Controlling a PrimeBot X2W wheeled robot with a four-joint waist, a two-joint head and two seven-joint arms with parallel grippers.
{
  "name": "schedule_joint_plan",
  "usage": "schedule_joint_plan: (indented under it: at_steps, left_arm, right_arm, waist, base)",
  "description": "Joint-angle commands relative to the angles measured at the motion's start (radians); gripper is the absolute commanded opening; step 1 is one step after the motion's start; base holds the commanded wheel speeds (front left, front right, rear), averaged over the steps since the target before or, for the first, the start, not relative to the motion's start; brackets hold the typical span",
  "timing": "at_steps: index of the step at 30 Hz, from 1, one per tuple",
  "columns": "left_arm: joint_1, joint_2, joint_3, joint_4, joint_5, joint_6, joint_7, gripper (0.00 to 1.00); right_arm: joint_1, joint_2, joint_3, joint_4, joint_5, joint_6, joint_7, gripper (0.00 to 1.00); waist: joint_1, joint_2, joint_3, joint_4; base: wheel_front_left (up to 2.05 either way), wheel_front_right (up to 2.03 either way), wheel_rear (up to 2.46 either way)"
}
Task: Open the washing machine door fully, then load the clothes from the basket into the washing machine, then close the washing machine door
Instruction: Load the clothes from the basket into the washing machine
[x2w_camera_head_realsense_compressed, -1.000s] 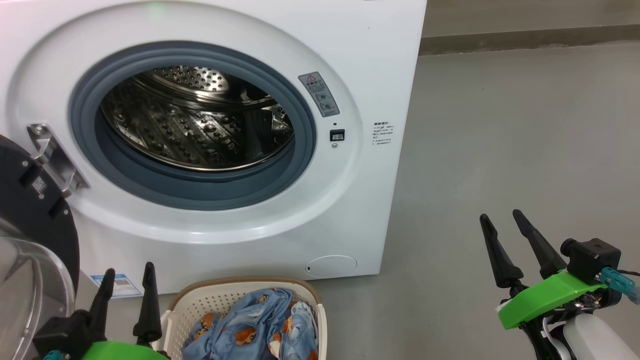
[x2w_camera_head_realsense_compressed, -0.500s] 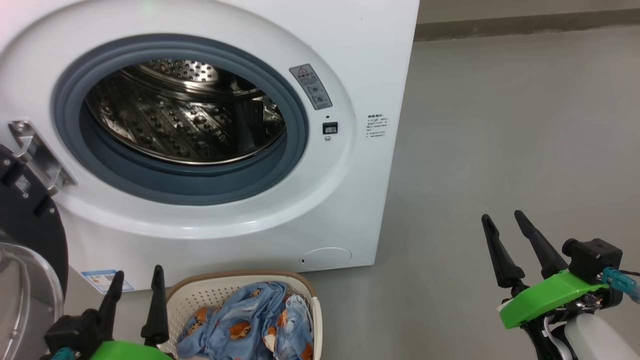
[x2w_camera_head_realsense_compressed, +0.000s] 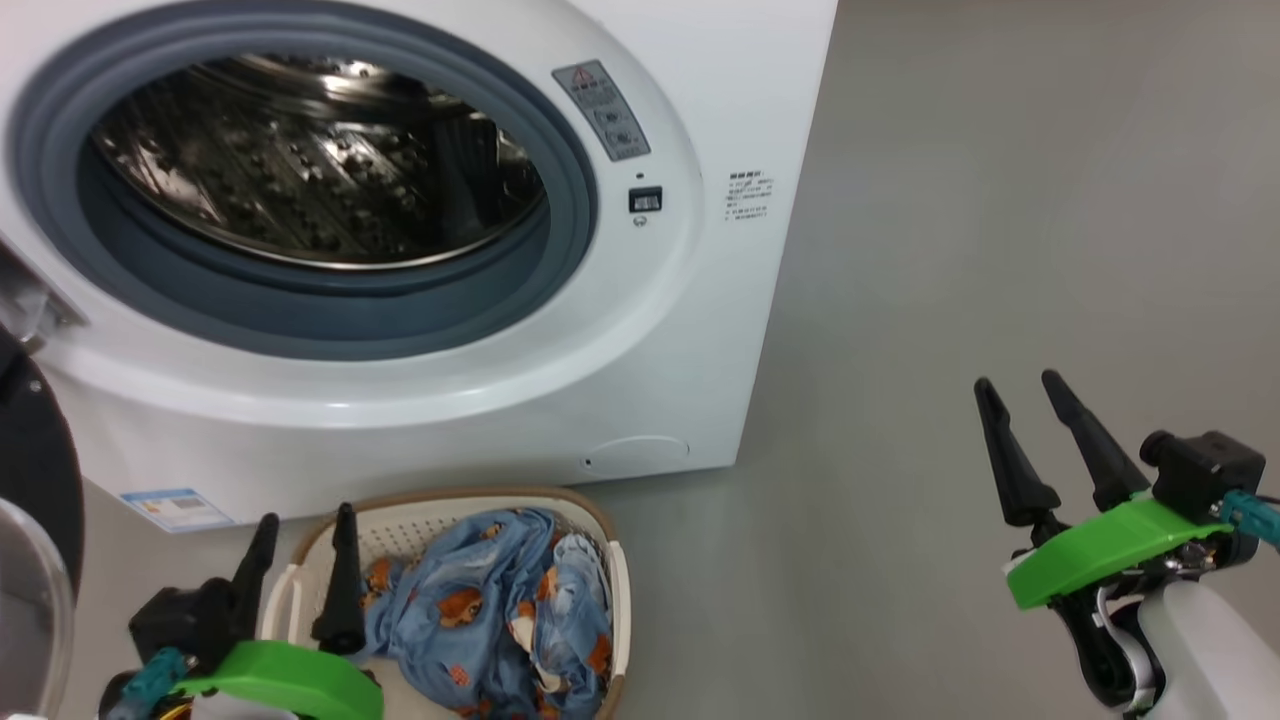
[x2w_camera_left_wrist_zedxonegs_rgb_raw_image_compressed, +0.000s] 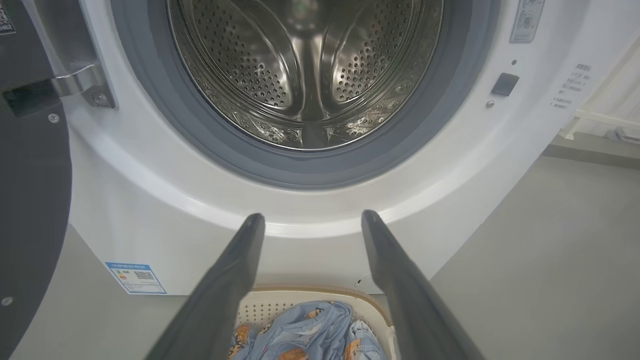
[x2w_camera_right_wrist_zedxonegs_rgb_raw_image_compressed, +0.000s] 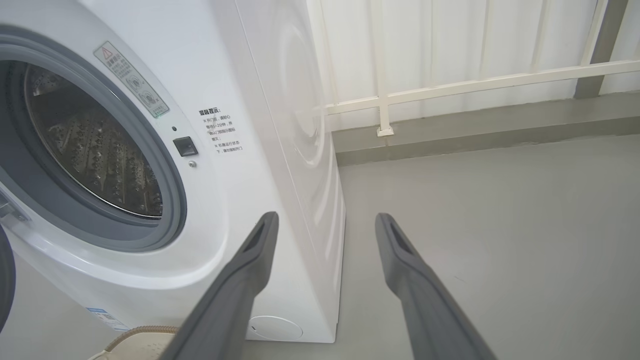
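Two spread: left gripper (x2w_camera_head_realsense_compressed: 306, 513), right gripper (x2w_camera_head_realsense_compressed: 1016, 380) | clothes (x2w_camera_head_realsense_compressed: 500, 590) in basket (x2w_camera_head_realsense_compressed: 440, 515) | door (x2w_camera_head_realsense_compressed: 40, 460) at left

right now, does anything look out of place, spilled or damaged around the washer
Nothing stands out. The door stands open at the left, the drum is empty, and the clothes sit bundled in the basket on the floor before the washer. No spill or damage shows.

blue bear-print clothes (x2w_camera_head_realsense_compressed: 490, 600) in cream basket (x2w_camera_head_realsense_compressed: 420, 530) before white washing machine (x2w_camera_head_realsense_compressed: 700, 100), black-rimmed door (x2w_camera_head_realsense_compressed: 35, 480) open at left
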Motion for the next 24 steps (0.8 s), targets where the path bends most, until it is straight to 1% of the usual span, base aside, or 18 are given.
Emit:
schedule_joint_plan:
  at_steps: [1,7,24]
  left_arm:
    - [-0.050,0.014,0.029,0.000,0.005,-0.007,-0.007,1.00]
    - [-0.109,-0.011,0.007,0.113,-0.005,-0.059,-0.014,1.00]
    - [-0.322,-0.077,-0.061,0.487,-0.008,-0.201,-0.015,1.00]
  right_arm:
    - [-0.029,-0.019,0.015,-0.022,0.005,0.006,-0.012,1.00]
    - [-0.062,-0.013,0.018,-0.025,0.004,0.006,-0.012,1.00]
    - [-0.143,0.002,0.017,-0.052,-0.006,0.006,-0.012,1.00]
  waist:
    - [0.0000,0.0000,0.049,-0.010]
    - [0.0000,0.0000,0.121,-0.016]
    - [0.0000,0.0000,0.319,-0.033]
  base:
    - [0.00,0.00,0.00]
    - [0.00,0.00,0.00]
    - [0.00,0.00,0.00]
